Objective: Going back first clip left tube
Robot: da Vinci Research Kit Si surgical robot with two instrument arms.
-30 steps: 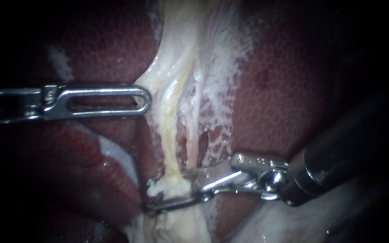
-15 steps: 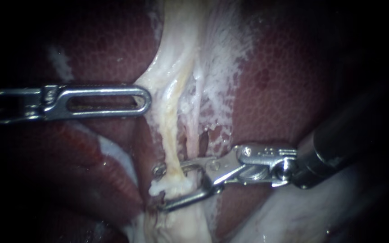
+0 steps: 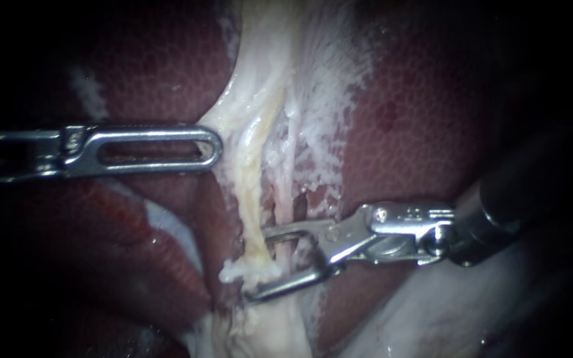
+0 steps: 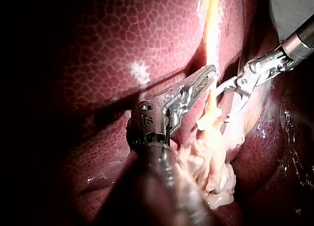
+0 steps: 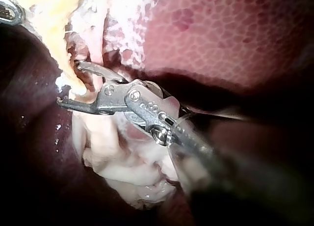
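The left tube (image 3: pixel 252 212) runs as a pale yellow strand down the middle, between the dark red lobes of the liver (image 3: pixel 419 119), and ends in a frayed white lump. Your right instrument (image 3: pixel 258 264) has its jaws wide open around this lower end, one jaw just beside the tube and the other under the lump, gripping nothing. Your left instrument (image 3: pixel 215 147) lies higher, with its tip against the pale tissue beside the tube.
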